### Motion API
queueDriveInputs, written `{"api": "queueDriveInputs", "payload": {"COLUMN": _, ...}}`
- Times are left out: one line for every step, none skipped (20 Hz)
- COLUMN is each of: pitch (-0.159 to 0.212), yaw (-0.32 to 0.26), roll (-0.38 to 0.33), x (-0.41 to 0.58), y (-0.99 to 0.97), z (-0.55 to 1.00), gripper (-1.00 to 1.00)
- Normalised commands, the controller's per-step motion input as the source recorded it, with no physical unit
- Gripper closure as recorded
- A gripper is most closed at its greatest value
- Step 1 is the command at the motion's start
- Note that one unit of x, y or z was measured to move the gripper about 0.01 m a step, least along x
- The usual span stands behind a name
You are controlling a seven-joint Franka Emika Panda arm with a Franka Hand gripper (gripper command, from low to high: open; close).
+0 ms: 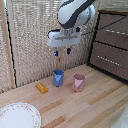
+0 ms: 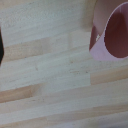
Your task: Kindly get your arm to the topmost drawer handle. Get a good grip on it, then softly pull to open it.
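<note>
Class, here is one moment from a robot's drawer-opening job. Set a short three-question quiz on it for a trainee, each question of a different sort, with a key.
1. True or false: the gripper is touching the top drawer handle.
2. Which lies nearest the plate? A blue cup; B pink cup; C yellow block.
3. Fill in: the wrist view shows the ___ cup.

Key: 1 false, it hangs above the table, over bare wood; 2 C; 3 pink.

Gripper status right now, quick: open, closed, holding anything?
Gripper: open, blue fingers apart, holding nothing, hanging above bare table, away from the drawer handle.
</note>
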Motion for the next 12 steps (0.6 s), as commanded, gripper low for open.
{"api": "queueDriveInputs", "payload": {"pitch": 0.000, "yaw": 0.107, "roll": 0.000, "x": 0.000, "y": 0.09, "z": 0.00, "gripper": -1.00}}
{"api": "queueDriveInputs", "payload": {"pitch": -0.020, "yaw": 0.013, "roll": -0.226, "x": -0.306, "y": -0.32, "z": 0.51, "gripper": -1.00}}
{"api": "queueDriveInputs", "payload": {"pitch": -0.020, "yaw": 0.013, "roll": -0.226, "x": -0.306, "y": -0.32, "z": 0.51, "gripper": -1.00}}
{"api": "queueDriveInputs", "payload": {"pitch": -0.014, "yaw": 0.014, "roll": -0.239, "x": -0.309, "y": -0.33, "z": 0.47, "gripper": -1.00}}
{"api": "queueDriveInputs", "payload": {"pitch": -0.027, "yaw": 0.024, "roll": -0.274, "x": -0.294, "y": -0.40, "z": 0.32, "gripper": -1.00}}
{"api": "queueDriveInputs", "payload": {"pitch": -0.025, "yaw": 0.029, "roll": -0.283, "x": -0.297, "y": -0.40, "z": 0.29, "gripper": -1.00}}
{"api": "queueDriveInputs", "payload": {"pitch": -0.031, "yaw": 0.031, "roll": -0.287, "x": -0.294, "y": -0.40, "z": 0.29, "gripper": -1.00}}
{"api": "queueDriveInputs", "payload": {"pitch": -0.035, "yaw": 0.033, "roll": -0.289, "x": -0.294, "y": -0.41, "z": 0.27, "gripper": -1.00}}
{"api": "queueDriveInputs", "payload": {"pitch": -0.040, "yaw": 0.036, "roll": -0.290, "x": -0.294, "y": -0.41, "z": 0.27, "gripper": -1.00}}
{"api": "queueDriveInputs", "payload": {"pitch": -0.040, "yaw": 0.036, "roll": -0.289, "x": -0.291, "y": -0.41, "z": 0.27, "gripper": -1.00}}
{"api": "queueDriveInputs", "payload": {"pitch": -0.040, "yaw": 0.035, "roll": -0.289, "x": -0.291, "y": -0.41, "z": 0.27, "gripper": -1.00}}
{"api": "queueDriveInputs", "payload": {"pitch": -0.049, "yaw": 0.029, "roll": -0.313, "x": -0.240, "y": -0.45, "z": 0.18, "gripper": -1.00}}
